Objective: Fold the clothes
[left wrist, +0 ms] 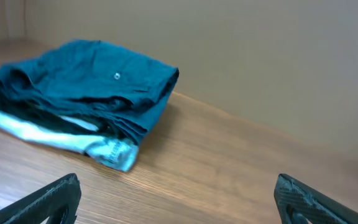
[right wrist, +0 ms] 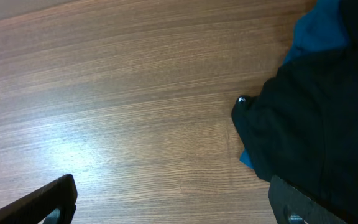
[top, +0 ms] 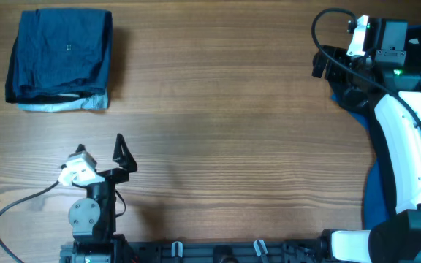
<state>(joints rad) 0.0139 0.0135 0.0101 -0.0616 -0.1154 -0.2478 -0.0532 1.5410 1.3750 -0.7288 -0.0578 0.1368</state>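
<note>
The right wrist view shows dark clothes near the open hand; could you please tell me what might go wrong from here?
1. The black garment overlaps a blue garment, so the open right hand may pinch both layers together.
2. In the overhead view that pile lies partly hidden under the right arm, so a grasp could be poorly aimed.

I see my black left arm (top: 97, 191), its grey round joint cap (top: 86, 214) and white wrist block (top: 79, 172). My white-shelled right arm (top: 404, 139) shows a small green light (top: 398, 72).
</note>
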